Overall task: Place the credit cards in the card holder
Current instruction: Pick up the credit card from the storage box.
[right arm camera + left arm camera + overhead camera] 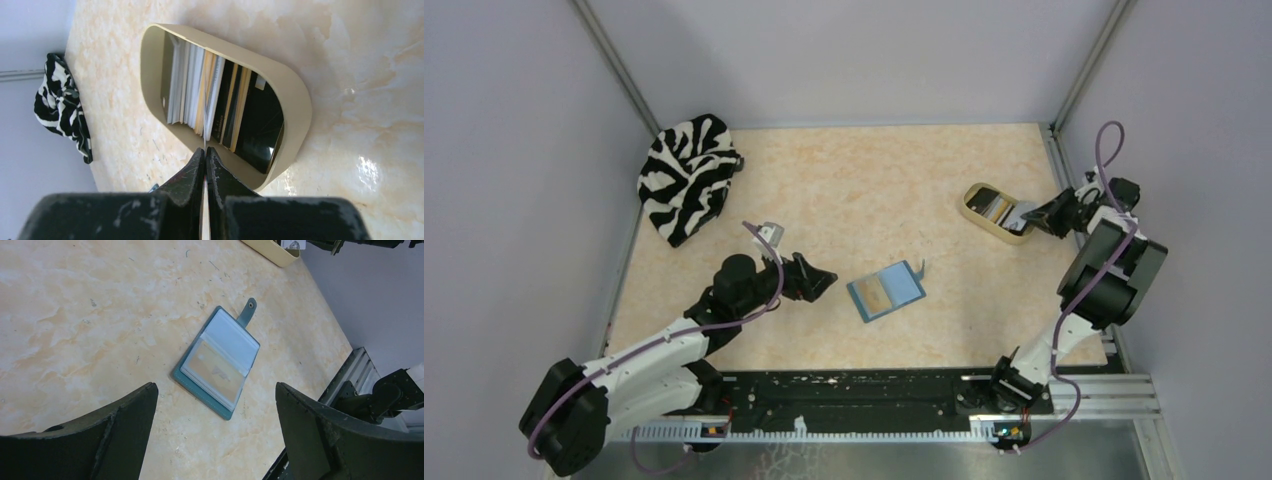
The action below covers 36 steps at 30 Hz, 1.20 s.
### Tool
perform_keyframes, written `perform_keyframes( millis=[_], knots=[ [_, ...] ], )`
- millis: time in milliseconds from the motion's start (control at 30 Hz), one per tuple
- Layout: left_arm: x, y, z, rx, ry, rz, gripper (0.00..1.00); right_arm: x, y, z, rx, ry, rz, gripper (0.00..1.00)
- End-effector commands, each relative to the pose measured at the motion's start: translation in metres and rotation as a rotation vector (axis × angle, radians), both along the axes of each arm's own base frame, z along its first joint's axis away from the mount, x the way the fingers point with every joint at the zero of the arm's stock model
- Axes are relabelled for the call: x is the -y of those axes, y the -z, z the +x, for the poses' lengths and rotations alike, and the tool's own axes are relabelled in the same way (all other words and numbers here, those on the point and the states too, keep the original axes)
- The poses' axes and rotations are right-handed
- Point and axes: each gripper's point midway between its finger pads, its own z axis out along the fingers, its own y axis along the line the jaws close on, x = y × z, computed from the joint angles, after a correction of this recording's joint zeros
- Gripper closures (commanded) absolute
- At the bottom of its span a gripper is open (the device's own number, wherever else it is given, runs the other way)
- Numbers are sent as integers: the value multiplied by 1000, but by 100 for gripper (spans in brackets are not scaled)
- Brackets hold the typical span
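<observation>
The teal card holder (886,290) lies open on the table's middle, and a tan-orange card (215,371) sits in its clear pocket. My left gripper (819,280) is open and empty just left of it; in the left wrist view the holder (217,362) lies between and ahead of the fingers. Several credit cards (200,85) stand on edge in the beige tray (295,95). My right gripper (205,149) is shut on a pale card (205,215), seen edge-on, at the tray's near rim. That card (1025,212) also shows in the top view.
A zebra-striped cloth (686,175) lies at the back left corner. The beige tray (976,190) sits at the back right near the wall. A black rail (874,390) runs along the near edge.
</observation>
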Motion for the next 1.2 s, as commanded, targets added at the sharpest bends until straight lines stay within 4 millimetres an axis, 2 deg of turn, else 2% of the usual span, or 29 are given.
perform_keyframes(
  millis=[0, 200, 433, 733, 933, 1167],
  knots=[
    [12, -18, 1, 29, 48, -54, 7, 10, -45, -2, 117, -10, -81, 100],
    [18, -27, -2, 28, 72, -106, 7, 6, -61, -17, 155, -34, -114, 100],
    [25, -52, -10, 47, 124, -181, 7, -9, -96, -32, 252, -92, -162, 100],
    [28, -84, -28, 92, 196, -326, 8, -34, -139, -49, 398, -181, -183, 100],
    [31, -102, -37, 175, 250, -416, 8, -63, -157, -62, 496, -296, -100, 100],
    [46, -114, -42, 244, 363, -449, 9, -124, -176, -76, 639, -534, -45, 100]
  ],
)
